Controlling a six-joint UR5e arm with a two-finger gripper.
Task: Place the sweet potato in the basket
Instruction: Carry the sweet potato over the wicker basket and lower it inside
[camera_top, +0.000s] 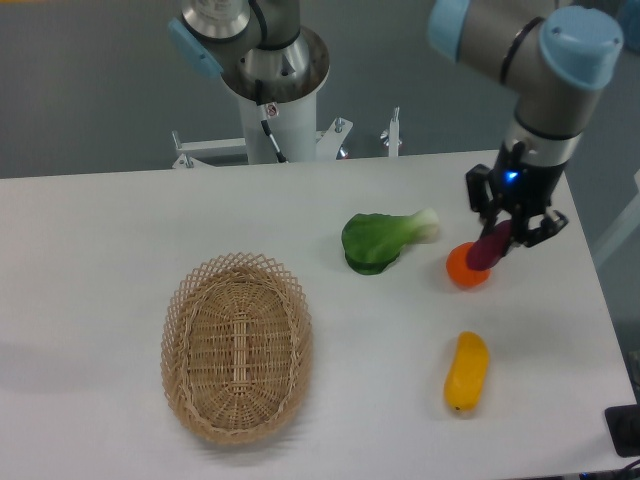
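Observation:
The sweet potato (490, 247) is a small dark magenta-purple tuber. It hangs tilted between the fingers of my gripper (506, 233), which is shut on it and holds it above the table at the right, just over the round orange fruit. The basket (236, 345) is a light tan oval wicker basket. It lies empty on the table at the lower left, far from the gripper.
A round orange fruit (464, 268) sits right below the held sweet potato. A green leafy vegetable (380, 238) lies left of it. A yellow-orange oblong vegetable (466, 372) lies near the front right. The arm's base (272, 90) stands at the back.

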